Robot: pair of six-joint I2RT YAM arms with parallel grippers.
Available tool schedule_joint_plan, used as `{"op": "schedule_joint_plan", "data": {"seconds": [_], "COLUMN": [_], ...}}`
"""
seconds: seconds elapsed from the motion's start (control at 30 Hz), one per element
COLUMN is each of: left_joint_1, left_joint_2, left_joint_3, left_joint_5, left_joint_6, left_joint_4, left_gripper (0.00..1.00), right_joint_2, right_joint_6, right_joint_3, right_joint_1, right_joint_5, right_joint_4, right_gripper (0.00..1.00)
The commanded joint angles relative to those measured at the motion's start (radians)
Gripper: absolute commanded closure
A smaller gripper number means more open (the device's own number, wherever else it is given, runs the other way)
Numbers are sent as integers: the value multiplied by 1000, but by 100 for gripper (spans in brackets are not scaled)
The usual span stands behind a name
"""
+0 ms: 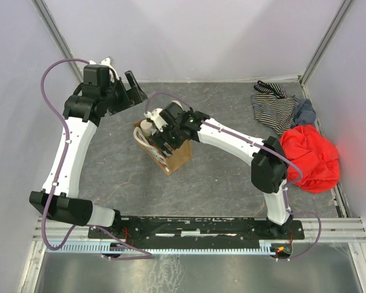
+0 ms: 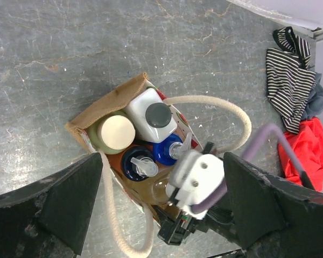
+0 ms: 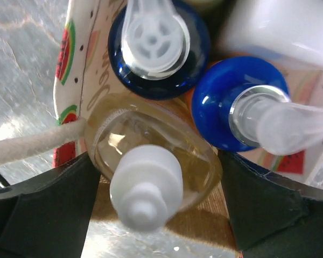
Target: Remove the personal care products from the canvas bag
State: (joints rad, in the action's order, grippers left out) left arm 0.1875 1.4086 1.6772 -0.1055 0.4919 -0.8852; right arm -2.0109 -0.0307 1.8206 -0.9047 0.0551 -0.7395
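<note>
The canvas bag (image 1: 174,157) stands mid-table with its cream handles loose. The left wrist view looks down into the bag (image 2: 105,105). It holds a pale-green cylinder with a cream cap (image 2: 117,132), a white flat bottle (image 2: 151,114), two blue-topped pump bottles (image 2: 139,164) (image 2: 169,150) and a beige pump bottle (image 2: 160,189). My right gripper (image 1: 160,139) reaches into the bag. Its jaws stand wide on either side of the beige pump bottle (image 3: 151,156), close to its sides, and the right gripper (image 3: 159,161) is open. My left gripper (image 1: 132,89) hovers open and empty behind the bag; it also shows in its own view (image 2: 162,159).
A black-and-white striped garment (image 1: 274,107), a grey-blue cloth (image 1: 304,112) and a red cloth (image 1: 310,156) lie at the right, near the wall. White walls close the back and sides. The right arm's purple cable (image 2: 269,137) crosses above the bag.
</note>
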Motion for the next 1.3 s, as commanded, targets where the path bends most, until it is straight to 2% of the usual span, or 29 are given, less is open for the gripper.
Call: {"op": "schedule_joint_plan", "data": {"seconds": [0.0, 0.1, 0.17, 0.2, 0.33, 0.37, 0.43, 0.53, 0.63, 0.8, 1.1, 1.17, 1.2, 1.23, 1.27], "left_joint_1": [2, 1, 1, 1, 1, 0, 1, 1, 1, 0, 0, 0, 1, 0, 1], "left_joint_2": [-49, -42, -37, -39, -63, -74, -90, -110, -88, -26, 59, 70, 76, 83, 88], "left_joint_3": [-2, -11, -22, -31, -78, -105, -156, -238, -296, -343, -441, -442, -442, -441, -437], "left_joint_5": [-3, -17, -25, -23, -2, 4, 57, 124, 129, 133, 66, 58, 48, 40, 38], "left_joint_6": [-41, -45, -44, -43, -38, -35, -16, 7, 16, 17, 50, 55, 56, 56, 56], "left_joint_4": [23, 17, 12, 9, -6, -13, -46, -77, -86, -89, 57, 81, 91, 96, 94], "left_gripper": [1, 1, 1, 1, 1, 1, 1, 1, 1, 1, 1, 7, 16, 30, 52], "right_joint_2": [19, 33, 6, -8, -60, -61, -45, -15, -7, -9, -4, 2, 4, 6, 7], "right_joint_6": [231, 261, 268, 266, 232, 221, 200, 180, 171, 166, 137, 132, 131, 130, 130], "right_joint_3": [-93, -118, -85, -66, 25, 28, 6, -29, -29, -16, -31, -37, -39, -40, -41], "right_joint_1": [-3, -3, -3, -3, -3, -4, -3, -3, -3, -3, -3, -3, -3, -3, -3], "right_joint_5": [204, 268, 287, 290, 325, 338, 358, 361, 354, 328, 349, 353, 356, 357, 359], "right_joint_4": [135, 187, 157, 138, 50, 50, 85, 131, 135, 118, 145, 152, 154, 155, 156], "right_gripper": [6, 6, 11, 17, 51, 55, 55, 47, 43, 41, 43, 43, 43, 43, 43]}}
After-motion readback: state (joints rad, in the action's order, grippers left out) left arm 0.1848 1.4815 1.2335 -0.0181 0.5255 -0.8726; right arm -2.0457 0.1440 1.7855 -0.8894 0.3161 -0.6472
